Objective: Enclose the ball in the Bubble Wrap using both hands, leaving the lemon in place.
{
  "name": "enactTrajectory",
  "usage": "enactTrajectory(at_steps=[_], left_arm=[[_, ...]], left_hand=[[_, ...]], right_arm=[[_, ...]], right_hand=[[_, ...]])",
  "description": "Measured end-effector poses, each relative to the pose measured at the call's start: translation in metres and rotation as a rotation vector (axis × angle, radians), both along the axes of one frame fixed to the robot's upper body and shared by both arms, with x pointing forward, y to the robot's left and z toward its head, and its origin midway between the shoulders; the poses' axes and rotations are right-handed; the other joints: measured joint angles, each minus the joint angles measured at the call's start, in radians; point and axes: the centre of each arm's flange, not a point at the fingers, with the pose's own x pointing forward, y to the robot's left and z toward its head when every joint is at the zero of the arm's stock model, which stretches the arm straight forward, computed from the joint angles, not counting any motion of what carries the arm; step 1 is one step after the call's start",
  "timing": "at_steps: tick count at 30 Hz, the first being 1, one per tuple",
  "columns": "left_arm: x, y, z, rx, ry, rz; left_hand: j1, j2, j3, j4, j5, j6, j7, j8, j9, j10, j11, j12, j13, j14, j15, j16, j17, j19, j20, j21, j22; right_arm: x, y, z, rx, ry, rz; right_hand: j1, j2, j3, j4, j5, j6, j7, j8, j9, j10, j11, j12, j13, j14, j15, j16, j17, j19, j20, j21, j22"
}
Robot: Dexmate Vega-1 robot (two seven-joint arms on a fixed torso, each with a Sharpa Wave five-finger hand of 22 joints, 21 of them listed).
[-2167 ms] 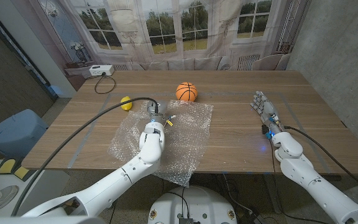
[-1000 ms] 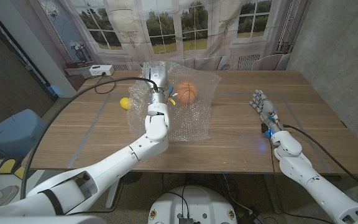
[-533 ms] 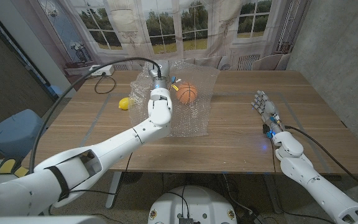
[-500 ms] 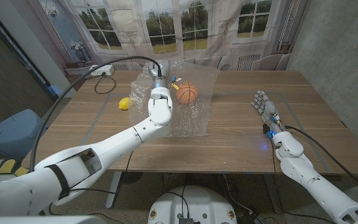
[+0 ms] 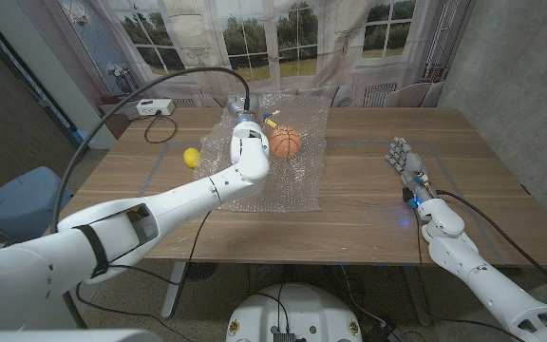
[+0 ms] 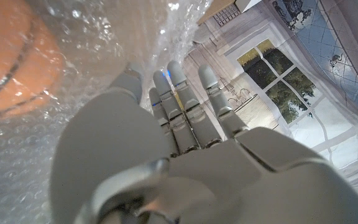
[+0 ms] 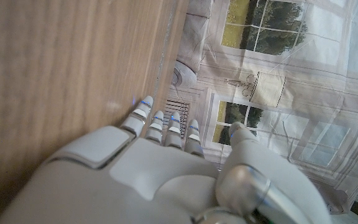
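Wood-grain table [image 5: 368, 204] runs across the room, with curtained windows [image 5: 245, 38] behind and a grey wall to the right. The orange ball [image 5: 285, 142] sits at mid-table behind a raised fold of clear Bubble Wrap [image 5: 297, 180], the yellow lemon [image 5: 191, 157] to its left. The left hand [image 5: 246, 126] grips the wrap's lifted edge beside the ball, now slightly nearer it than half a second ago. The right hand [image 5: 405, 163] stays released, fingers apart, well to the right.

lemon [image 5: 191, 157] beside wrap [image 5: 297, 185], bare table [image 5: 368, 204] right
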Motion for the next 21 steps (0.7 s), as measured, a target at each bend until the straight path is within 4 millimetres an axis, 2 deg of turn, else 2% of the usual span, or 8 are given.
enactTrajectory(at_steps=[2, 5, 7, 10, 12, 14, 17, 21], left_arm=[[0.001, 0.004, -0.003, -0.018, 0.038, 0.021], [0.002, 0.0, 0.0, 0.001, 0.079, 0.051], [0.002, -0.002, 0.002, 0.013, 0.087, 0.061], [0.001, -0.005, 0.003, 0.031, 0.111, 0.078], [0.001, -0.005, 0.003, 0.035, 0.118, 0.08], [0.002, -0.008, 0.003, 0.049, 0.12, 0.074], [-0.001, -0.006, -0.002, 0.056, 0.122, 0.031], [-0.002, -0.002, -0.007, 0.066, 0.125, -0.051]], left_hand=[[-0.054, -0.03, -0.036, 0.011, 0.016, -0.138, -0.008, -0.033, -0.011, -0.138, 0.027, -0.079, -0.024, -0.167, 0.028, -0.031, -0.049, -0.094, 0.044, -0.067, -0.001], [-0.111, -0.058, -0.08, 0.028, 0.039, -0.279, -0.002, -0.04, -0.02, -0.276, 0.058, -0.131, -0.043, -0.325, 0.078, -0.038, -0.1, -0.174, 0.067, -0.139, -0.001], [-0.141, -0.07, -0.105, 0.039, 0.053, -0.353, 0.004, -0.04, -0.022, -0.345, 0.075, -0.143, -0.052, -0.393, 0.101, -0.038, -0.124, -0.2, 0.072, -0.173, -0.001], [-0.169, -0.083, -0.127, 0.055, 0.064, -0.404, 0.011, -0.04, -0.026, -0.403, 0.09, -0.143, -0.059, -0.447, 0.116, -0.038, -0.141, -0.211, 0.073, -0.198, -0.001], [-0.195, -0.078, -0.139, 0.065, 0.069, -0.413, 0.006, -0.04, -0.026, -0.412, 0.092, -0.143, -0.061, -0.456, 0.116, -0.036, -0.147, -0.21, 0.072, -0.201, -0.001], [-0.213, -0.065, -0.149, 0.075, 0.076, -0.382, -0.005, -0.024, -0.026, -0.387, 0.082, -0.126, -0.066, -0.438, 0.099, -0.02, -0.157, -0.184, 0.062, -0.205, -0.001], [-0.221, -0.052, -0.151, 0.077, 0.083, -0.253, -0.016, 0.012, -0.026, -0.283, 0.052, -0.085, -0.083, -0.359, 0.054, 0.009, -0.192, -0.102, 0.041, -0.213, -0.001], [-0.195, -0.025, -0.141, 0.067, 0.089, -0.065, -0.018, 0.054, -0.026, -0.139, 0.012, -0.041, -0.104, -0.22, 0.042, 0.045, -0.231, -0.016, 0.022, -0.228, -0.001]], right_arm=[[0.002, -0.001, 0.001, 0.002, 0.002, -0.004], [0.003, -0.001, 0.002, 0.0, 0.001, 0.001], [0.004, -0.001, 0.002, -0.003, 0.0, 0.005], [0.005, -0.002, 0.002, -0.004, 0.0, 0.007], [0.007, -0.003, 0.003, -0.002, 0.002, 0.004], [0.008, -0.004, 0.002, 0.0, 0.004, 0.001], [0.008, -0.004, 0.003, -0.002, 0.0, 0.013], [0.009, -0.006, 0.002, 0.0, 0.0, 0.014]], right_hand=[[-0.004, -0.004, 0.0, 0.0, 0.0, 0.0, 0.0, 0.0, 0.0, 0.0, 0.0, 0.0, 0.004, 0.0, 0.0, 0.0, 0.0, 0.0, 0.0, 0.0, 0.0], [-0.004, -0.004, 0.0, 0.0, 0.0, 0.0, 0.0, 0.0, 0.0, 0.0, 0.0, 0.0, 0.005, 0.0, 0.0, 0.0, 0.0, 0.0, 0.0, 0.0, 0.0], [-0.004, -0.004, 0.0, 0.0, 0.0, 0.0, 0.0, 0.0, 0.0, 0.0, 0.0, 0.0, 0.005, 0.0, 0.0, 0.0, 0.0, 0.0, 0.0, 0.0, 0.0], [-0.005, -0.002, 0.0, 0.0, 0.0, 0.0, 0.0, 0.0, 0.0, 0.0, 0.0, 0.0, 0.005, 0.0, 0.0, 0.0, 0.0, 0.0, 0.0, 0.0, 0.0], [-0.007, -0.001, 0.0, 0.0, 0.0, 0.0, 0.0, 0.0, 0.0, 0.0, 0.0, 0.0, 0.005, 0.0, 0.0, 0.0, 0.0, 0.0, 0.0, 0.0, 0.0], [-0.007, -0.001, 0.0, 0.0, 0.0, 0.0, 0.0, 0.0, 0.0, 0.0, 0.0, 0.0, 0.005, 0.0, 0.0, 0.0, 0.0, 0.0, 0.0, 0.0, 0.0], [-0.009, 0.002, 0.0, 0.0, 0.0, 0.0, 0.0, 0.0, 0.0, 0.0, 0.0, 0.0, 0.005, 0.0, 0.0, 0.0, 0.0, 0.0, 0.0, 0.0, 0.0], [-0.014, 0.007, 0.0, 0.0, 0.0, 0.0, 0.0, 0.0, 0.0, 0.0, 0.0, 0.0, 0.005, 0.0, 0.0, 0.0, 0.0, 0.0, 0.0, 0.0, 0.0]])
